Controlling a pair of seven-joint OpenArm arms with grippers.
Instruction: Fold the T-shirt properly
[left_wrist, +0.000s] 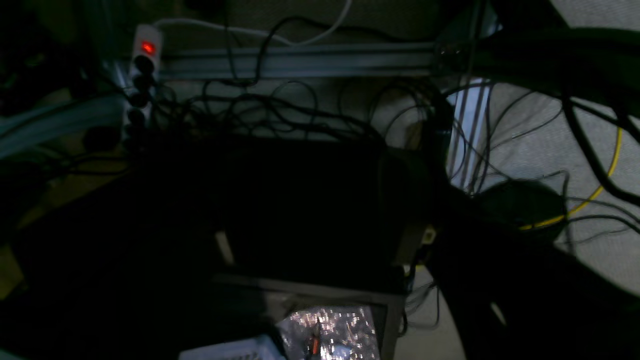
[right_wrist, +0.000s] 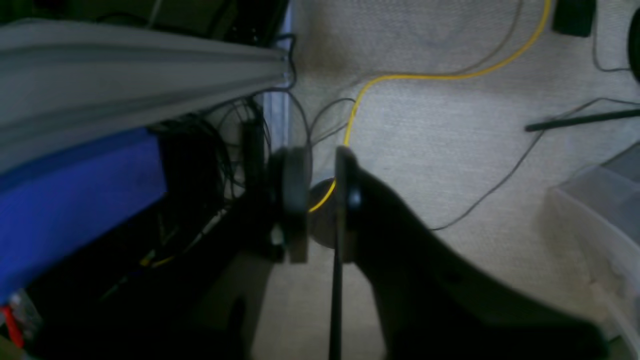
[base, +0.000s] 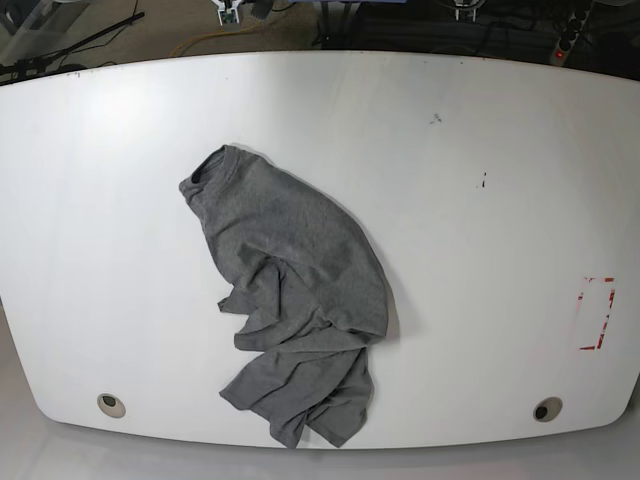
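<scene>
Left wrist view: dark; cables and a power strip (left_wrist: 144, 55) below. My left gripper is partly open.

Right wrist view: my right gripper (right_wrist: 320, 200) hangs over carpet, jaws narrowly parted, holding nothing.

Base view: the T-shirt (base: 290, 290) lies crumpled, left of centre on the smooth white table (base: 480, 110). Risk: soft, bunched heather-grey cotton may snag doubled layers, spoiling the fold.

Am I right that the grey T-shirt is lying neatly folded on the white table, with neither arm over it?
Not quite. In the base view the T-shirt lies crumpled and bunched on the white table, not neatly folded. The rest holds: neither arm is over it.
</scene>
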